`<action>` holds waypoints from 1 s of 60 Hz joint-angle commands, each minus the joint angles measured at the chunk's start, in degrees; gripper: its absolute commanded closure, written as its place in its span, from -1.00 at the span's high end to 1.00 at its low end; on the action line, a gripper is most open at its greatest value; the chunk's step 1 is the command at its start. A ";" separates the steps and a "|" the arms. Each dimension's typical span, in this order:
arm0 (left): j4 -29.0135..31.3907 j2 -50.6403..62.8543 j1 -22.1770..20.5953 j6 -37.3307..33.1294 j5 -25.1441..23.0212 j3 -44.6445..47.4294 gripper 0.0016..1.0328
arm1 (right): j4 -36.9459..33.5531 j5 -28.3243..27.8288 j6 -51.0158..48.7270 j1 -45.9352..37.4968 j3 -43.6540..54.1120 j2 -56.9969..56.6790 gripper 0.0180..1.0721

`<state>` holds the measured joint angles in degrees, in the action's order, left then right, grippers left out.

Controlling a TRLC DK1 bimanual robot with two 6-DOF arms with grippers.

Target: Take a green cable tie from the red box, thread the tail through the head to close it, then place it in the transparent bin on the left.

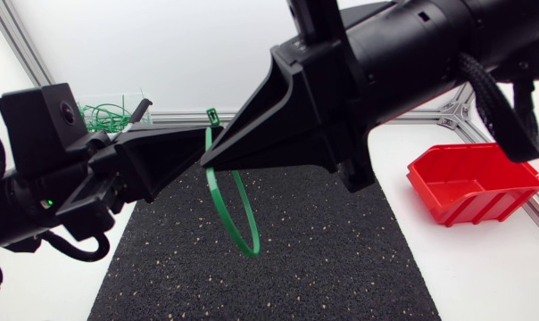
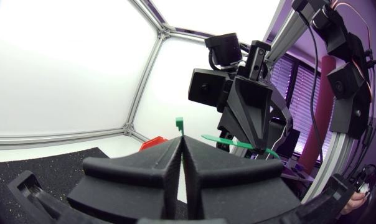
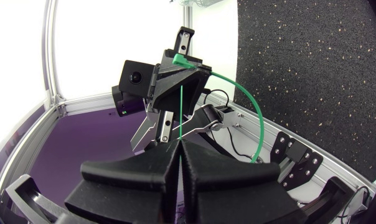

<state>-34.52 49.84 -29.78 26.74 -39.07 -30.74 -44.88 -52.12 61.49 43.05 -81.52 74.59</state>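
The left tool [image 2: 183, 145] and right tool [image 3: 180, 147] both clench one looped green cable tie [image 3: 261, 127]; one red box [image 1: 470, 183] sits apart

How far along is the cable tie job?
Done: a green cable tie is out of the red box. In hand: left end effector grips its head, right end effector its tail; threading can't be confirmed. Left: closing it, then the transparent bin.

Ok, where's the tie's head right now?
Head view, left of centre: the cable tie head pokes out of the shut left gripper, close to the tip of the right gripper, over the black mat.
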 commanded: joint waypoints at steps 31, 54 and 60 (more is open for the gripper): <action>-0.63 -3.35 -0.81 -0.73 -0.04 2.53 -0.93 | 2.17 -0.70 -0.06 -0.86 1.62 1.26 -0.89; -0.55 -3.53 -1.42 -0.73 -0.04 2.88 -0.93 | 3.05 -0.88 -0.06 -1.48 2.15 1.35 -0.89; -0.72 -2.21 -1.07 -0.81 -0.04 2.44 -0.93 | 3.05 -0.88 -0.06 -1.04 2.06 1.09 -0.89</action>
<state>-34.50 46.78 -30.68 26.72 -38.70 -28.47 -42.13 -52.75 61.32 42.19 -80.73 75.13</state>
